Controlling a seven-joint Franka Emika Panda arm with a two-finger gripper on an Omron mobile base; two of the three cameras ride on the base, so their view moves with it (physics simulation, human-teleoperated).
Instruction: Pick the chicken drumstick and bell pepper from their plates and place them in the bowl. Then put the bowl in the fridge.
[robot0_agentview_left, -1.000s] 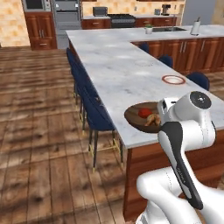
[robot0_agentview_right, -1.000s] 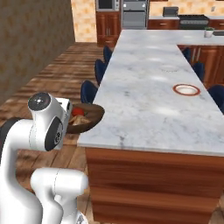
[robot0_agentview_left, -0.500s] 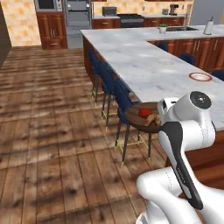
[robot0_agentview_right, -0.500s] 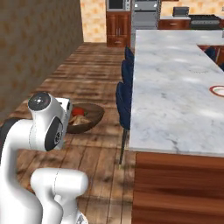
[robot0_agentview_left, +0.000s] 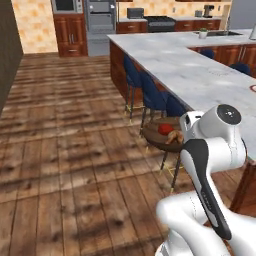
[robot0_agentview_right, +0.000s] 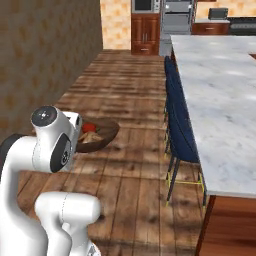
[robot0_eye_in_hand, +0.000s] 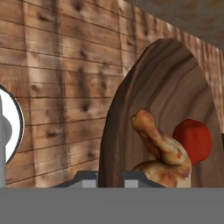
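A wood-plank kitchen floor (robot0_agentview_left: 65, 150) spreads under the robot, with a long marble surface (robot0_agentview_left: 200, 75) and blue stools (robot0_agentview_left: 150, 92) to one side and a dark wall (robot0_agentview_right: 45, 60) to the other. The gripper (robot0_eye_in_hand: 110, 180) is clamped on the near rim of the wooden bowl (robot0_eye_in_hand: 166, 87), one dark fingertip on each side of the rim, and carries the bowl in the air above the floor, clear of the surface. Inside the bowl the chicken drumstick (robot0_eye_in_hand: 159, 151) lies against the bell pepper (robot0_eye_in_hand: 192, 139); both base views show them there too, red beside tan (robot0_agentview_left: 167, 132). The fridge is in sight at the far end of the room, so the bowl likely has a good way to travel.

The risk, as I judge it, is the one-sided rim hold: the bowl hangs out from the gripper, and a sharp turn or stop of the base could tip it or let it slip. The pepper is round and would roll out first. A swing close to the stools or the edge of the surface could also knock the bowl.
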